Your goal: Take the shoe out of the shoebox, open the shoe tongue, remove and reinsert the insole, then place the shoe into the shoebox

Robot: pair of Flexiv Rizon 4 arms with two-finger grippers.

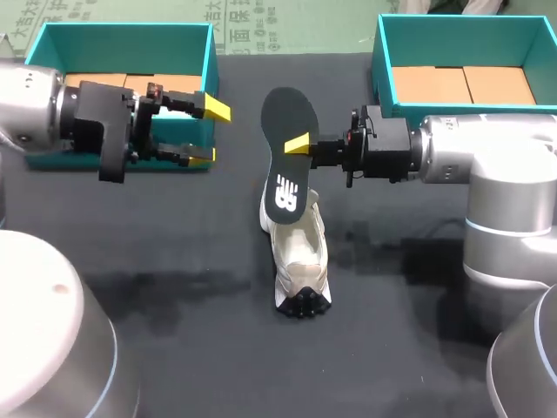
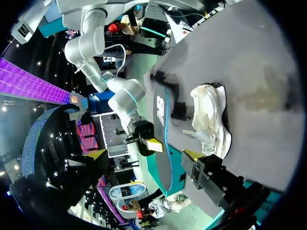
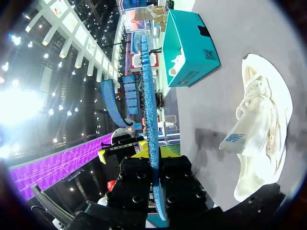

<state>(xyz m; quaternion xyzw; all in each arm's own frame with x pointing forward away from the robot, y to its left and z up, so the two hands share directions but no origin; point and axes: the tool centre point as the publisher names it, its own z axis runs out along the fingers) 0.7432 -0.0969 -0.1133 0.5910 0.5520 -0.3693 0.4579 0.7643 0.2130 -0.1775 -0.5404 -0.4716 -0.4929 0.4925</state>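
The right jaws were clenched on the insole [image 1: 285, 113] at mid-length, with its long axis crosswise to them. The head view showed its dark printed face, the right wrist view only its blue edge. The left jaws stood released beside the left box [image 1: 122, 30]. The head view alone showed brown cardboard inside it and the right box [image 1: 461, 22]. The shoe [image 1: 300, 257] lay on the table [image 1: 174, 252] under the insole's end, roughly parallel to it.

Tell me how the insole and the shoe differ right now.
The insole is dark and flat; the shoe is cream and bulky. The insole is held up by the right gripper; the shoe lies on the table, ungripped. Both are near the table's middle.
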